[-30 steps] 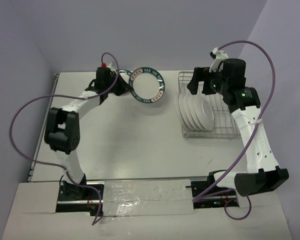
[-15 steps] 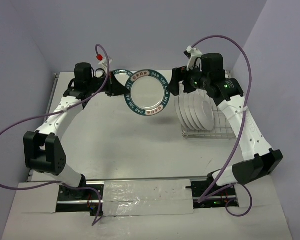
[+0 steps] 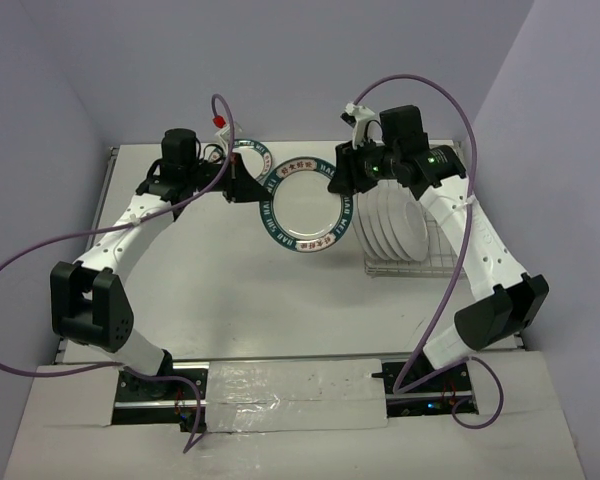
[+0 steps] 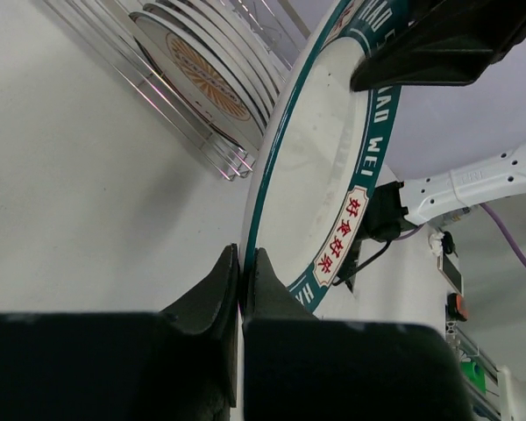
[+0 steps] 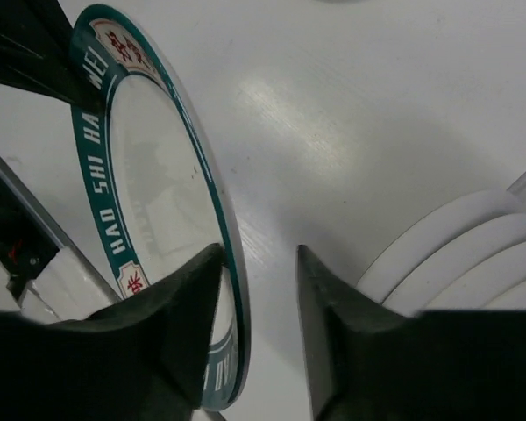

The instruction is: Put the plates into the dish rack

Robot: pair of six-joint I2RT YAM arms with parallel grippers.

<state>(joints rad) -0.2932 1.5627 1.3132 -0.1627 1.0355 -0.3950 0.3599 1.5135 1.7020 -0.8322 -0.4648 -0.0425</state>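
A green-rimmed plate [image 3: 305,205] hangs upright over the table, left of the dish rack [image 3: 442,262]. My left gripper [image 3: 248,186] is shut on its left rim; in the left wrist view the jaws [image 4: 243,270] pinch the plate's [image 4: 320,175] edge. My right gripper [image 3: 346,178] straddles the right rim. In the right wrist view its jaws [image 5: 259,263] are open: one finger lies against the plate's [image 5: 158,184] face, the other stands apart from its back. Several white plates [image 3: 390,220] stand on edge in the rack.
The rim of another green-banded plate [image 3: 248,150] shows behind the left gripper at the back of the table. Purple cables loop above both arms. The racked plates [image 5: 460,254] sit just right of my right gripper's fingers. The rack's wires [image 4: 184,132] run beyond the held plate.
The left arm raised the plate. The right gripper swung left from above the rack to the plate's right rim, and its jaws narrowed around it.
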